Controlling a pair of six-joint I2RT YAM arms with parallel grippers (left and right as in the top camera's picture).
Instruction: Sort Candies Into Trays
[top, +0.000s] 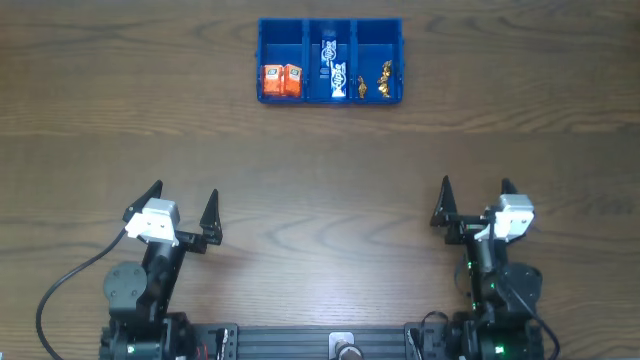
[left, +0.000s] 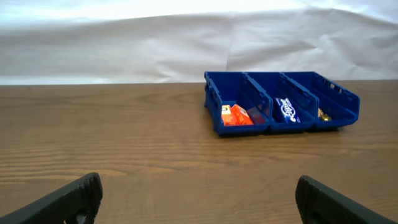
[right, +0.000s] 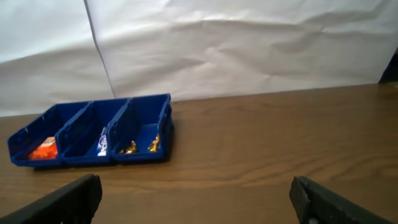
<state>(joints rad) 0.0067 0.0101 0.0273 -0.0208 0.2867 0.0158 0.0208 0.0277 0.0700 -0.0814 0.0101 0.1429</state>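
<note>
Glossy blue plastic tray (top: 330, 25) sits on matt, grained wooden table (top: 320, 180).

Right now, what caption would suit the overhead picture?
Left gripper and right gripper rest open, apart from a blue tray holding orange candies, blue candies and gold candies.

A blue three-compartment tray (top: 283, 22) lies far on the table (top: 320, 170). It holds orange candies (top: 282, 81) left, a blue-white candy (top: 334, 68) in the middle, gold candies (top: 385, 78) right.

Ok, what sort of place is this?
Likely a lab or test bench rather than a home: a wooden table, a plain white backdrop, and a blue tray holding sorted candies.
</note>
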